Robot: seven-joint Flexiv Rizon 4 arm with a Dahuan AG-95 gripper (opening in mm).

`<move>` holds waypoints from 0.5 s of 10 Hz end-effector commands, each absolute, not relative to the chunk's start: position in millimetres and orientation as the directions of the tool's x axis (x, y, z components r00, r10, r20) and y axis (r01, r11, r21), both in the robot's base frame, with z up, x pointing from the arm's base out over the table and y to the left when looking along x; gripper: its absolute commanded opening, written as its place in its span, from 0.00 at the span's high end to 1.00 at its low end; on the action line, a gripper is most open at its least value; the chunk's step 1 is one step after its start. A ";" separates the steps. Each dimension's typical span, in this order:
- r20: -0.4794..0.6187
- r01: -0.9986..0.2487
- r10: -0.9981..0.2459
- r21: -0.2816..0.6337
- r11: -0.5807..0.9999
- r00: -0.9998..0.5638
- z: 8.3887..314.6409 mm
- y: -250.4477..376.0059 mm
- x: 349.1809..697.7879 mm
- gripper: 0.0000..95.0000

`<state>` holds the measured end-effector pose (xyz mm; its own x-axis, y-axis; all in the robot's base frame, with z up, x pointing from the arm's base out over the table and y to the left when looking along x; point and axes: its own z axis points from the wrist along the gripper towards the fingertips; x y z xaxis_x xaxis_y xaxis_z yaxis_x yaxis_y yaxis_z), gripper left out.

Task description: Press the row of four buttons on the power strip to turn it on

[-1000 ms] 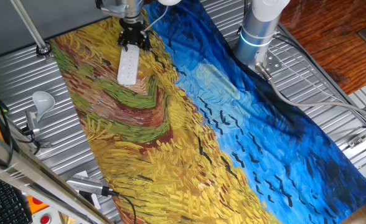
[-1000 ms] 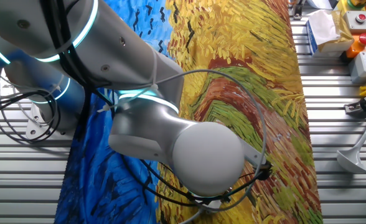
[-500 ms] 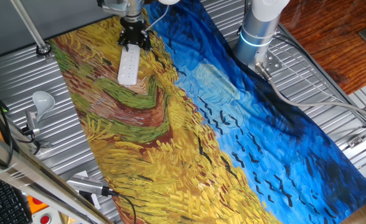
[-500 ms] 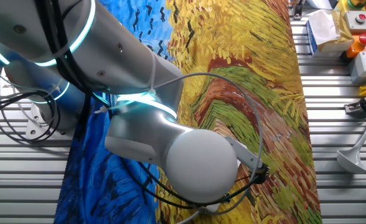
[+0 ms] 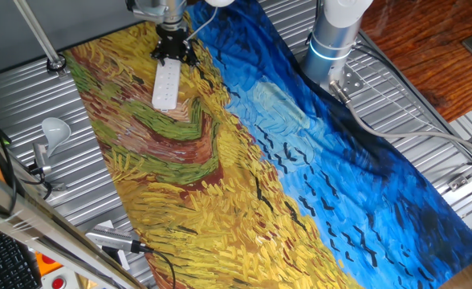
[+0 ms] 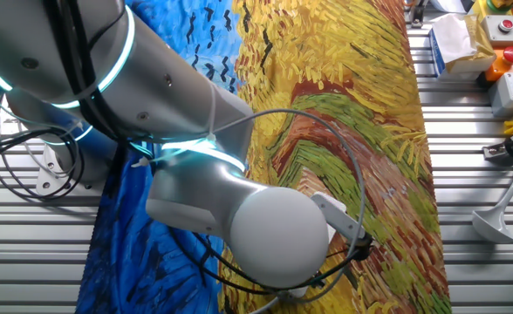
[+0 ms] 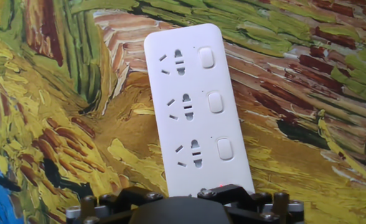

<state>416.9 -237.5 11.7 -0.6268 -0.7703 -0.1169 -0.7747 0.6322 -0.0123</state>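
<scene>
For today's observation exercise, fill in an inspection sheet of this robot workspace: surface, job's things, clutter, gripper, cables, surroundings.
Surface: painted cloth in yellow, green and blue swirls over a ribbed metal table.
Job's things: white plastic oblong power strip lies flat on the cloth; three pale rounded buttons visible beside three socket sets; a fourth is hidden under the hand.
Clutter: white ladle on the metal table, off the cloth.
Gripper: black gripper sits at the strip's far end; finger state cannot be told.
Cables: black cables loop around the arm.
Surroundings: orange and grey control boxes at the table edge.
</scene>
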 end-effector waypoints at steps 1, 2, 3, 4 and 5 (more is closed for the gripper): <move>-0.112 -0.773 -0.769 -0.014 0.634 -0.629 10.3 -237.8 417.0 0.00; -0.103 -0.772 -0.769 -0.017 0.636 -0.631 14.9 -237.6 417.1 0.00; -0.095 -0.770 -0.767 -0.015 0.638 -0.635 20.5 -237.3 417.1 0.00; -0.090 -0.766 -0.764 -0.015 0.643 -0.639 24.7 -237.0 417.1 0.00; -0.088 -0.763 -0.761 -0.012 0.646 -0.643 27.7 -236.8 417.1 0.00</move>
<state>416.0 -236.2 29.8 -0.6449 -0.7596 -0.0843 -0.7615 0.6480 -0.0137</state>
